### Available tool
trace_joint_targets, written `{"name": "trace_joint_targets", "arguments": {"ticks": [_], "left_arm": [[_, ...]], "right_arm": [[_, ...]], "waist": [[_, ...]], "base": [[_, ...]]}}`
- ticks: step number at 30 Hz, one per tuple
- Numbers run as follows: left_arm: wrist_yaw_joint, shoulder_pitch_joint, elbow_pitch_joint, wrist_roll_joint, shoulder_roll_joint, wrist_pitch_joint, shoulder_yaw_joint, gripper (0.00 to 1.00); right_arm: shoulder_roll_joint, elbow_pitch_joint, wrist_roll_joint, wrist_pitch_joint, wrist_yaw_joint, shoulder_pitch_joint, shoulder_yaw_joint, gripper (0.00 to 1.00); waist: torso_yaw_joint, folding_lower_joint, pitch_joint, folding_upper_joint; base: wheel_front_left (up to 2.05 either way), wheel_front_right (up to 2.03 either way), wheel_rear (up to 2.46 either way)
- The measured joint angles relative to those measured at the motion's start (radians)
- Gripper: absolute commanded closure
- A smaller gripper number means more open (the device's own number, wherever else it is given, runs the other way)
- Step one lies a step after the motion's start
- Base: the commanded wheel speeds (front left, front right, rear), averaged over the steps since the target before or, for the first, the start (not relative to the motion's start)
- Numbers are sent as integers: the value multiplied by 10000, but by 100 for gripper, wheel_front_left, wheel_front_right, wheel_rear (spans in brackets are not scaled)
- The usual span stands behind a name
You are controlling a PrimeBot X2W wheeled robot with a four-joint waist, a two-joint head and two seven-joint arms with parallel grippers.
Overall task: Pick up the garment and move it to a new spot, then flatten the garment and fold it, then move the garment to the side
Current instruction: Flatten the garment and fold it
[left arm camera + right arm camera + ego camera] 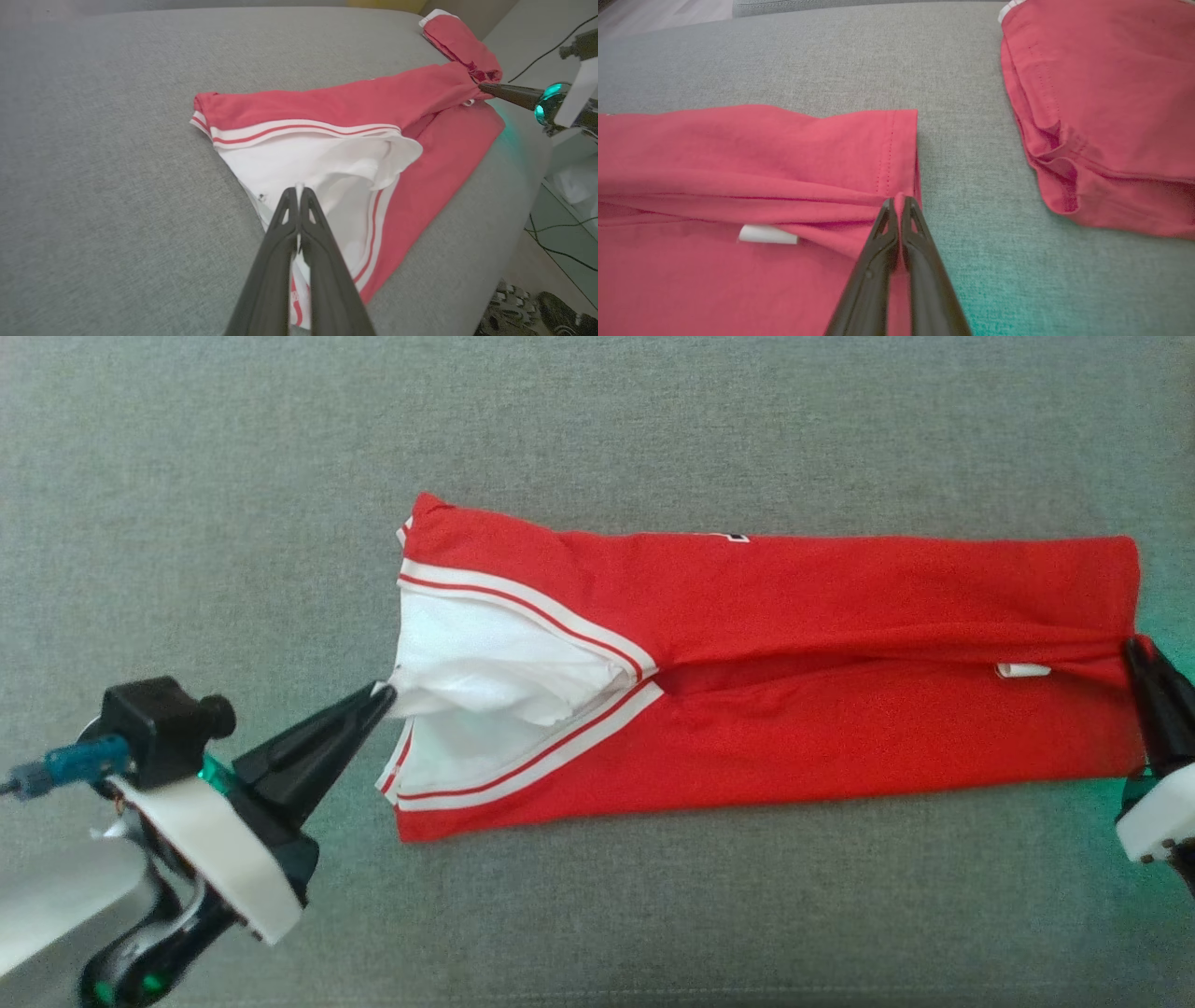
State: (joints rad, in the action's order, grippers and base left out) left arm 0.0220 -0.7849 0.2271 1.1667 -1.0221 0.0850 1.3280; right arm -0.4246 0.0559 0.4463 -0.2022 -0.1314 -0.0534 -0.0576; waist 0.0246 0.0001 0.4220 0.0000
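Now, garment [794, 644]: we see a red top with white-and-red trim, its sides folded in to a long band, lying across the middle of the grey cushion [653, 420].
Left gripper [378, 695]: fingers pressed together on a small pinch of the white inner layer [485, 663] at the neck end.
Right gripper [1134, 649]: fingers closed on the middle fold of the hem at the opposite end.
Second red garment [1111, 116]: lies near the right gripper, apart from the hem.
Risk, left hold: we judge that the pinch takes only the thin white layer; a pull could drag that layer out and leave the red body behind, or the cloth could slip free.
Risk, fold: if we raise the two ends unevenly, the folded-in sides may fall open.
Risk, edge: in the left wrist view the hem end lies close to the cushion's rounded edge; a drag that way could let it slide off.
Risk, neighbour: a sweep toward the second red garment could catch it.
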Motion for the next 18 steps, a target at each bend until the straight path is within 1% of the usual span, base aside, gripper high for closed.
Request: {"name": "trace_joint_targets", "arguments": {"ticks": [1,2,4,5,7,8,10,12,13,14,17,18], "left_arm": [[127,53,-81,-77,88,150,-8,62],[245,96,-215,-159,205,309,-19,0],[600,180,-506,-360,523,792,-48,0],[857,214,-654,-497,738,1076,-107,0],[1415,444,-976,-727,1248,1453,-395,0],[1770,610,-1154,-903,1522,1567,-556,0],[2445,1108,-1509,-1262,2186,1659,-1143,0],[3127,1903,-1592,-1883,3016,1672,-2360,0],[3369,2320,-1595,-2303,3430,1672,-2918,0],[3743,3278,-1597,-3177,4180,1674,-3952,0],[4002,4758,-1674,-4529,5068,1676,-5062,0],[3992,5194,-1708,-4911,5363,1676,-5348,0]], "right_arm": [[82,33,-6,2,0,4,-17,0],[165,67,-8,25,0,5,-58,0],[431,153,-151,343,0,0,-295,0],[566,173,-238,545,0,9,-401,0],[976,171,-385,1043,0,29,-690,0],[1216,171,-497,1287,0,53,-811,0],[1756,159,-696,1791,0,113,-1020,0],[2320,155,-851,2174,0,299,-1189,0],[2600,176,-928,2337,0,397,-1298,0],[3083,339,-1045,2577,0,565,-1496,0],[3517,836,-1235,2836,0,589,-1896,0],[3578,1035,-1283,2915,0,574,-2111,0]], "waist": [[-4,0,-8,0],[-8,0,-29,0],[-19,0,-116,0],[-19,0,-180,0],[-16,0,-335,0],[-13,0,-420,0],[1,-1,-614,0],[28,-1,-829,0],[45,-1,-943,0],[80,-2,-1175,0],[174,-2,-1491,0],[237,-3,-1571,0]], "base": [[0,0,0],[0,0,0],[0,0,0],[0,0,0],[0,0,0],[0,0,0],[0,0,0],[0,0,0],[0,0,0],[0,0,0],[0,0,0],[0,0,0]]}}
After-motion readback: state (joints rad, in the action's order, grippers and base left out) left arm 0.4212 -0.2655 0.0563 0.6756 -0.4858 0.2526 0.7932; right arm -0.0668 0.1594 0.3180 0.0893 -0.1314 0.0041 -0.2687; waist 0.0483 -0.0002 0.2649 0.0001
